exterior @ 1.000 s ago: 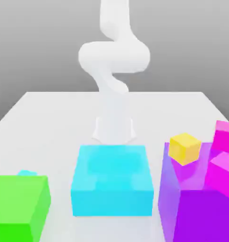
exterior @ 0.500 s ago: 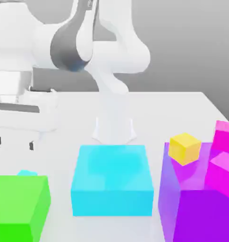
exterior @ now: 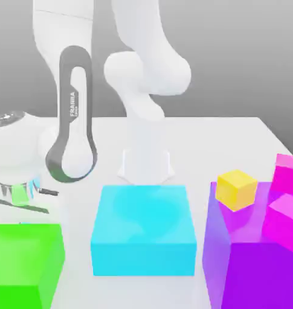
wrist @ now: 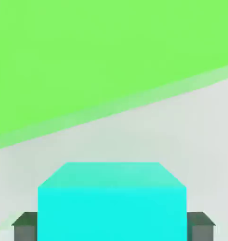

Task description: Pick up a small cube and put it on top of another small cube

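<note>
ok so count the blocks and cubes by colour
cyan: 2 (large block, small cube)
green: 1
purple: 1
yellow: 1
magenta: 2
total: 7

One small cyan cube (wrist: 112, 214), one yellow cube (exterior: 236, 190), two magenta blocks (exterior: 286, 221), and three large blocks: one green (exterior: 25, 256), one cyan (exterior: 144, 229), one purple (exterior: 257, 265)

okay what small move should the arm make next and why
Probably a short straight lift: in the hand view the gripper's fingers close on both sides of the small cyan cube, and the green block stands close by.
</note>
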`<state>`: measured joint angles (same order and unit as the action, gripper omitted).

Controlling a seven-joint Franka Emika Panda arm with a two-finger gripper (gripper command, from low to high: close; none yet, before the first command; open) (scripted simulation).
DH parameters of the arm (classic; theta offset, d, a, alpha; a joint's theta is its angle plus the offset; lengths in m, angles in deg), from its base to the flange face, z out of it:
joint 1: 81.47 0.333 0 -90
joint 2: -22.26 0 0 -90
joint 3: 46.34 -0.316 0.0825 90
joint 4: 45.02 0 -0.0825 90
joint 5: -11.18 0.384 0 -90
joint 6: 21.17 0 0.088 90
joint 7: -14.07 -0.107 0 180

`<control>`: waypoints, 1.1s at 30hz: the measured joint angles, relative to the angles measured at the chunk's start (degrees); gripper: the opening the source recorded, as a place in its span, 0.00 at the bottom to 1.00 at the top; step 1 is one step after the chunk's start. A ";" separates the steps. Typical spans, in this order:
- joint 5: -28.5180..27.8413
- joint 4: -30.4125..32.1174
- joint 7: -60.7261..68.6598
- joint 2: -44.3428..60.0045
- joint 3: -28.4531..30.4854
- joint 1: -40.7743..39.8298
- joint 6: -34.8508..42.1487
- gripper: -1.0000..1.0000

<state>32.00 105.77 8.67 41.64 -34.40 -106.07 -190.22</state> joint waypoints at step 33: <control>-16.90 -19.20 -35.60 -32.66 -21.82 44.49 50.22 0.00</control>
<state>15.10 86.57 -26.92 8.97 -56.22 -61.58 -139.99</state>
